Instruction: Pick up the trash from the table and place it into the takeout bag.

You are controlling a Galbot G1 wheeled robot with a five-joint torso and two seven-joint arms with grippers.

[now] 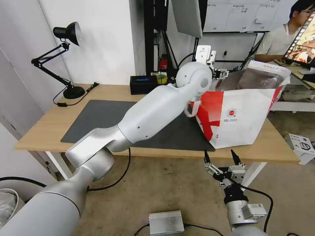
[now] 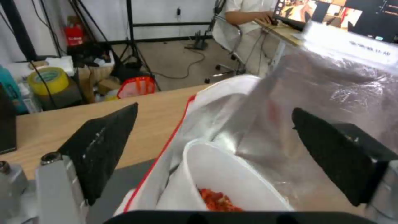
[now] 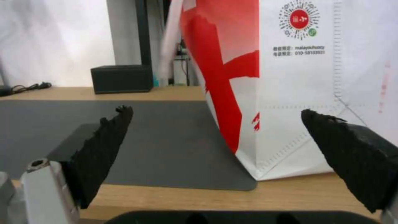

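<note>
— Left gripper (image 2: 211,146): position?
— Reached across the bench (image 1: 42,131), hanging over the open mouth of the takeout bag (image 1: 242,118). Fingers (image 2: 99,149) spread wide, nothing between them.

— And the trash relative to it?
— White bowl (image 2: 224,183) sits just below the gripper, inside the bag, tilted against the silver foil lining (image 2: 331,99). Red scraps (image 2: 215,200) lie in its bottom. Bowl is apart from both fingers; no contact seen.

— Bag's place?
— Stands upright at the right end of the bench, partly on the dark grey mat (image 1: 98,118), partly on bare wood. Red and white side with the small round logo (image 1: 232,113) faces the robot. White loop handle (image 1: 192,109) hangs at its left edge.

— Right gripper (image 1: 221,157)?
— Low, in front of the bench edge, below the bag, pointing forward. Fingers (image 3: 104,146) apart and empty. From its wrist camera the bag wall is close ahead, bag's lower corner resting at the mat's edge.

— Anything else on the bench?
— Black box (image 1: 144,84) at the back edge, black desk lamp (image 1: 67,49) at far left. Mat surface otherwise bare where visible; the left arm hides part of it.
</note>
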